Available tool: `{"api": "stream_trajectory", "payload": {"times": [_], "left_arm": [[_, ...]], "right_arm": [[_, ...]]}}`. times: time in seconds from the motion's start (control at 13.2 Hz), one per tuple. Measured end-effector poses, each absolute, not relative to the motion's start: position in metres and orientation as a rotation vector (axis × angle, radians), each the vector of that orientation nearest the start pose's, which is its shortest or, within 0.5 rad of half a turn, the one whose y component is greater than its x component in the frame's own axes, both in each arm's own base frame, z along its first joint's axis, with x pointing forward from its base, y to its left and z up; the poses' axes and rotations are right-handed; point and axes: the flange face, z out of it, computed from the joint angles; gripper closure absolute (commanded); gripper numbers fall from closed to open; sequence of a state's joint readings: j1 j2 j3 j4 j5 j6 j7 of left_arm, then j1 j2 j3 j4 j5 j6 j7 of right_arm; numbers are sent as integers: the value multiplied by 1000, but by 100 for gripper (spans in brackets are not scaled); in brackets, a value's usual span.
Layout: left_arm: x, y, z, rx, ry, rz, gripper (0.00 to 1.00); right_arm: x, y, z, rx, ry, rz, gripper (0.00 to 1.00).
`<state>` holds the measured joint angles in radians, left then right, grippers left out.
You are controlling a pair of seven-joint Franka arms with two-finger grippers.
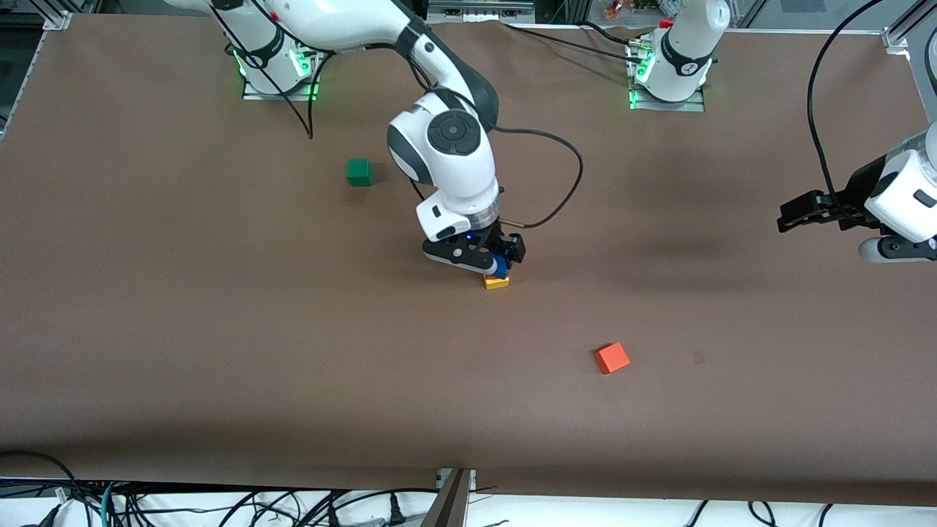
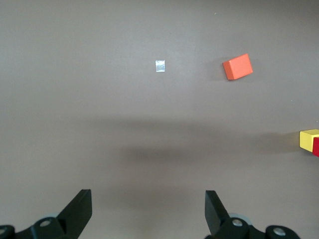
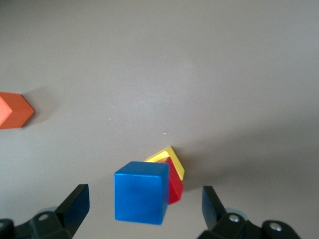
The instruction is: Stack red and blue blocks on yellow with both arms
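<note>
The blue block (image 3: 140,191) sits on the red block (image 3: 173,185), which sits on the yellow cube (image 3: 172,159), each turned a little against the one below. In the front view the stack stands mid-table, with the blue block (image 1: 500,266) above the yellow cube (image 1: 496,282). My right gripper (image 1: 492,258) is right over the stack. Its jaws are open above the blue block without touching it (image 3: 144,199). My left gripper (image 1: 794,216) waits open and empty in the air at the left arm's end of the table (image 2: 148,201).
An orange-red cube (image 1: 612,358) lies nearer to the front camera than the stack, toward the left arm's end. A green cube (image 1: 359,172) lies farther back, toward the right arm's end. A small tape patch (image 2: 160,65) is on the brown table (image 1: 219,329).
</note>
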<state>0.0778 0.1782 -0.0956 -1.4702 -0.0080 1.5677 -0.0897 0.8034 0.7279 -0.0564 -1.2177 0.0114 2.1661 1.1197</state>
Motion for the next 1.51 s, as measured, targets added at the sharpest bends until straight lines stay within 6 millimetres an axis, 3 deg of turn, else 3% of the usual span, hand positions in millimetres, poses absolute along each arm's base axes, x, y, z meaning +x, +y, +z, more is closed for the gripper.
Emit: {"api": "stream_trajectory", "payload": {"times": [0.23, 0.53, 0.68, 0.98, 1.21, 1.51], "left_arm": [[605, -6, 569, -3157, -117, 128, 0], [605, -6, 569, -3157, -118, 128, 0], [605, -6, 569, -3157, -118, 128, 0], [605, -6, 569, -3157, -118, 128, 0], [605, -6, 569, -3157, -118, 128, 0], [605, -6, 569, -3157, -118, 128, 0]], "right_arm": [[576, 490, 410, -2958, 571, -241, 0], [620, 397, 448, -3021, 513, -220, 0], [633, 355, 459, -3042, 499, -194, 0], [640, 308, 459, -3116, 520, -115, 0], [655, 253, 462, -3165, 476, -54, 0], [648, 200, 503, -3134, 448, -23, 0]]}}
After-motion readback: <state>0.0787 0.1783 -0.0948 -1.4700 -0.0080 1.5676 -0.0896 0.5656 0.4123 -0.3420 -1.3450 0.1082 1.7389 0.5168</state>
